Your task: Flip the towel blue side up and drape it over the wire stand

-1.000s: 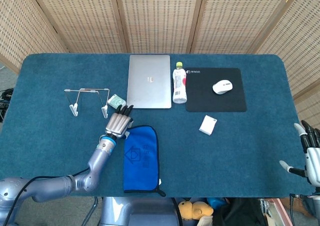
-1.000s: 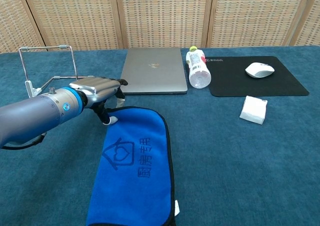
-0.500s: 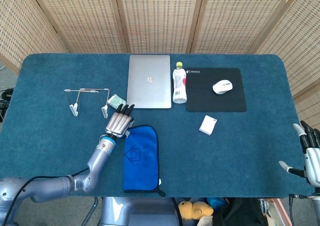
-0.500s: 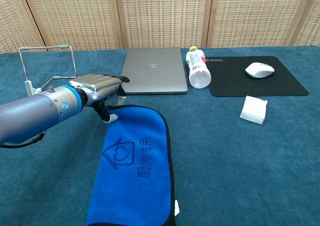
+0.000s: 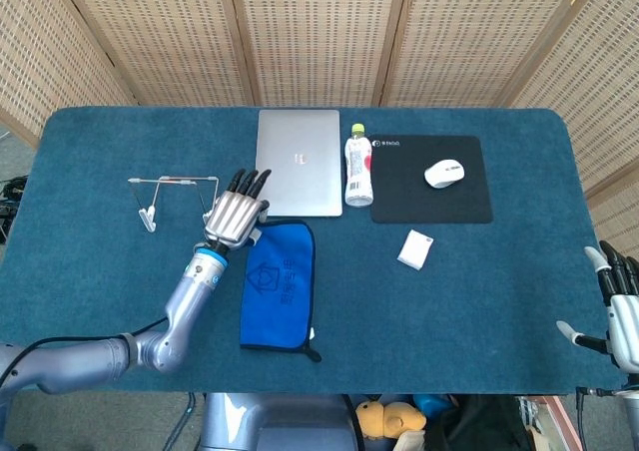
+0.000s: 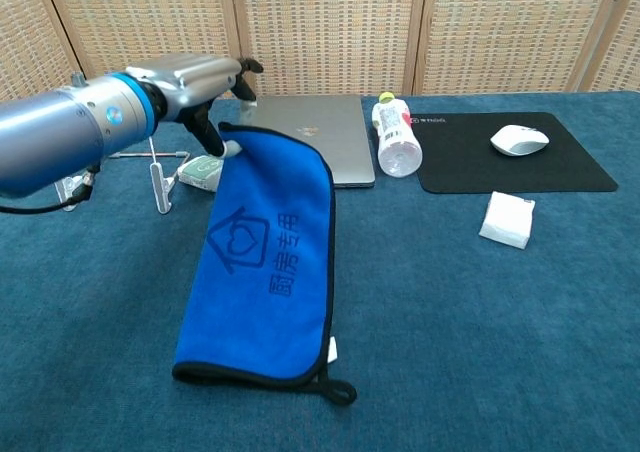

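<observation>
A table [image 5: 479, 301] covered in dark teal carpet-like cloth fills both views, backed by folding screens [image 5: 319, 32] of woven cane in pale wooden frames. Along the far side lie a closed silver laptop [image 5: 298, 162], a plastic bottle [image 5: 357, 169] on its side just right of it, and a black mouse pad [image 5: 431, 179] carrying a white mouse [image 5: 444, 174]. A small white packet [image 5: 415, 249] sits in front of the pad.

The left hand [image 6: 195, 82] pinches the far left corner of the towel [image 6: 265, 262] and holds it raised off the table, blue side and printed house logo showing; the near end with its black hanging loop rests on the cloth. The wire stand [image 5: 175, 200] stands just left of the hand, apart from the towel, with a small green packet [image 6: 203, 172] beside its foot.

The right hand [image 5: 619, 311] shows only at the table's right edge, fingers extended and holding nothing, though the edge crops it, so its lower part cannot be judged.
</observation>
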`<state>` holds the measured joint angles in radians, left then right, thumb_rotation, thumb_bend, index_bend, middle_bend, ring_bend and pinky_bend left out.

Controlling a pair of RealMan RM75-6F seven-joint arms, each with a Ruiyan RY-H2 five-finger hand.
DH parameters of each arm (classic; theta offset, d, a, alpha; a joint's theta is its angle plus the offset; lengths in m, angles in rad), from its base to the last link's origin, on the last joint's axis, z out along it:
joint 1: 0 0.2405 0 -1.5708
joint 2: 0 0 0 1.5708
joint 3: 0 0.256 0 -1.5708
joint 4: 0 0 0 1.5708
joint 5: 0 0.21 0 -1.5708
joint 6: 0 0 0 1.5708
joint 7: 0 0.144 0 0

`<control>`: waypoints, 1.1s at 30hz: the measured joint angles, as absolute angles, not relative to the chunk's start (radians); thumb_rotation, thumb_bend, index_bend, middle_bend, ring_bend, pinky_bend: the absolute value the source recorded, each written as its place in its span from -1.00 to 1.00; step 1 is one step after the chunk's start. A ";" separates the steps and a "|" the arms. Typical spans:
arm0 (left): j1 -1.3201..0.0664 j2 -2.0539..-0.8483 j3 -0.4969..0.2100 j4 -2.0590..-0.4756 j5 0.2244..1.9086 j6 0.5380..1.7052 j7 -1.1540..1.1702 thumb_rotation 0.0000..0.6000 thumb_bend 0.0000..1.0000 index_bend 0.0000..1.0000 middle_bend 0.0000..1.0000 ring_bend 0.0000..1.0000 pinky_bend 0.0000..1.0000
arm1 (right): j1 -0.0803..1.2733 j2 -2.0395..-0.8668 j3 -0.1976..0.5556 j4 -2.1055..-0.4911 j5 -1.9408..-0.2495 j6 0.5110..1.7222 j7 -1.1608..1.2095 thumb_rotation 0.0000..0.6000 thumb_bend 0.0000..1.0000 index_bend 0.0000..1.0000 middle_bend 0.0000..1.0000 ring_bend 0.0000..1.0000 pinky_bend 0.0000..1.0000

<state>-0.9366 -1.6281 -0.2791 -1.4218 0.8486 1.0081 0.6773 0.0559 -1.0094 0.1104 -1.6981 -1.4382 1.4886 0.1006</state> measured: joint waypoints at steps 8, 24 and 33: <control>-0.968 -1.511 -0.356 -1.504 0.813 1.015 0.683 1.00 -0.05 0.77 -1.00 -1.00 -1.00 | 0.063 -1.017 0.114 -1.692 -1.427 1.478 0.077 1.00 -1.00 -1.00 -1.00 -1.00 -1.00; -1.005 -1.324 -0.464 -1.450 0.753 0.946 0.556 1.00 -0.05 0.77 -1.00 -1.00 -1.00 | 0.082 -1.037 0.120 -1.690 -1.397 1.447 0.025 1.00 -1.00 -1.00 -1.00 -1.00 -1.00; -1.012 -1.256 -0.471 -1.364 0.728 0.880 0.459 1.00 -0.05 0.77 -1.00 -1.00 -1.00 | 0.088 -1.051 0.116 -1.695 -1.389 1.437 -0.015 1.00 -1.00 -1.00 -1.00 -1.00 -1.00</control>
